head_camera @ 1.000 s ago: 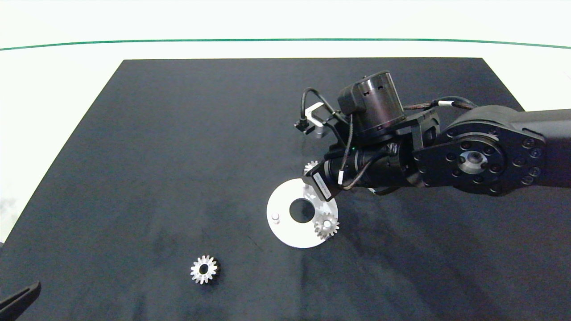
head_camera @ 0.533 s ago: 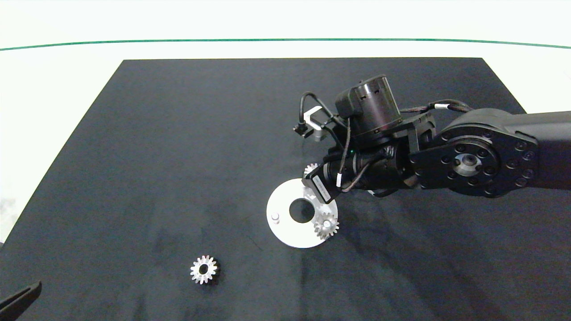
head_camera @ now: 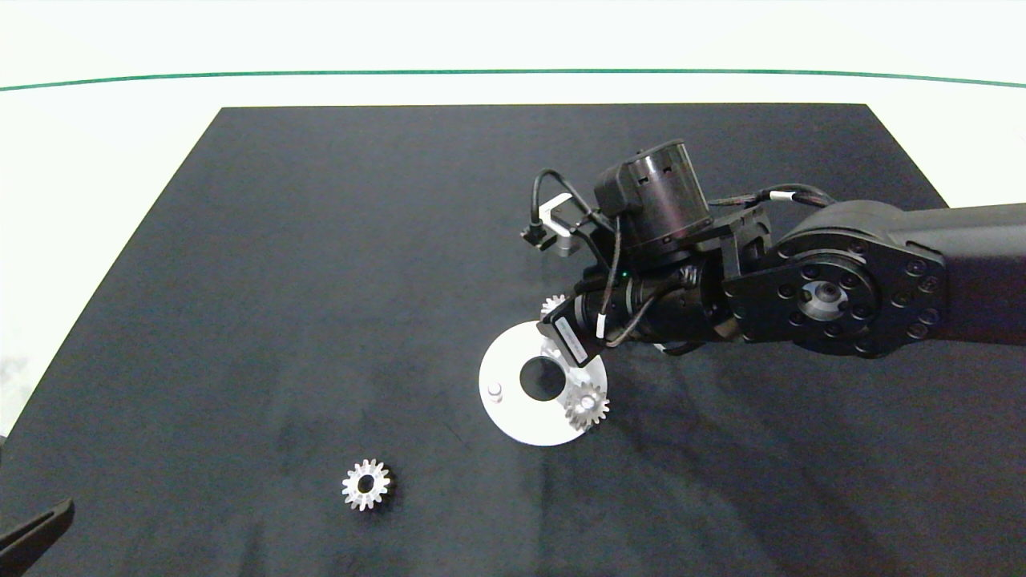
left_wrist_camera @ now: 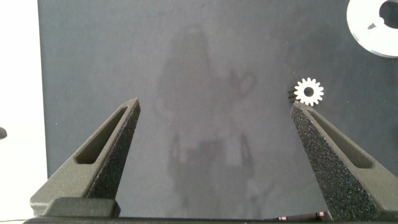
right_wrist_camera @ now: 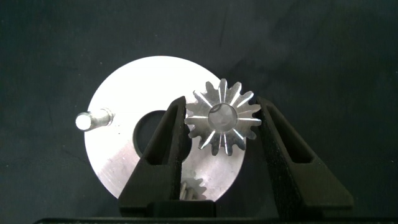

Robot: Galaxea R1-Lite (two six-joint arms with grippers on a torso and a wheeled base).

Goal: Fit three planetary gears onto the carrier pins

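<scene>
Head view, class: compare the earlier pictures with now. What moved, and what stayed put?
The right tool, shut on a gear, shifted slightly left over the white disc. Unmoved: the mounted gear, bare pin, loose gear and left tool.

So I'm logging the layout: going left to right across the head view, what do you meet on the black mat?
Left gripper's dark finger tip at the edge → loose silver-grey metal spur gear → bare white carrier pin → seated silver-grey gear on the white disc → dark right arm.
</scene>
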